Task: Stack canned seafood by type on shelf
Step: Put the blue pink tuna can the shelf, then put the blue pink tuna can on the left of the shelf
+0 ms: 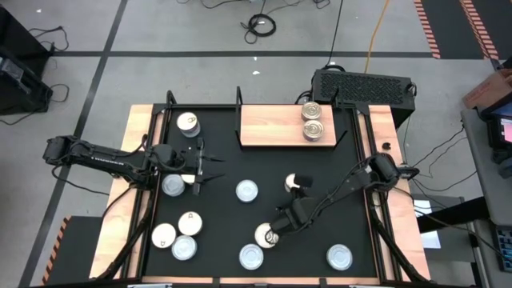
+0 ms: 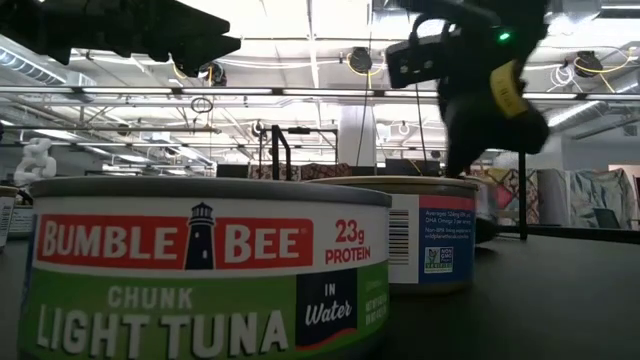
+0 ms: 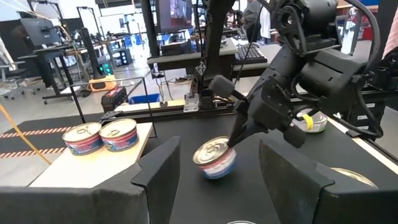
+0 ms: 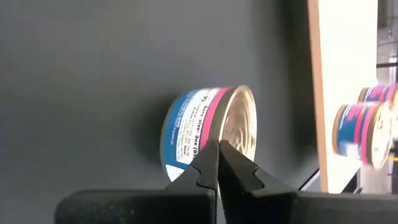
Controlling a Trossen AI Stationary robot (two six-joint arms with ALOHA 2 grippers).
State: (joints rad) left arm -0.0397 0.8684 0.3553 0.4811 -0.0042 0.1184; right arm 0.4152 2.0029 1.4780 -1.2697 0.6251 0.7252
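On the black mat, a blue-and-pink-labelled tin [image 4: 199,127] with a gold top lies near the table's middle [image 1: 265,234]. My right gripper [image 4: 217,152] is shut and slants down onto it. My left gripper [image 1: 200,166] hangs open and level over the mat's left part, with nothing between its fingers. Two gold-topped tins [image 1: 312,120] stand side by side on the light-wood shelf [image 1: 272,128] at the far edge. Several more tins lie flat on the mat, among them silver-topped ones [image 1: 246,190] and white-topped ones [image 1: 190,222]. My right gripper has its shut fingertips [image 4: 208,163] against the tin's upper rim [image 4: 219,132], where the label side meets the top. The fingers come slanting down from the table's right side. The tin stays on the mat, not lifted.
A Bumble Bee tuna tin [image 2: 200,275] fills the low view's foreground. More tins lie at the front [image 1: 251,256], front right [image 1: 339,257] and far left [image 1: 189,122]. A tin lies under the right arm. Black posts [image 1: 239,96] edge the shelf.
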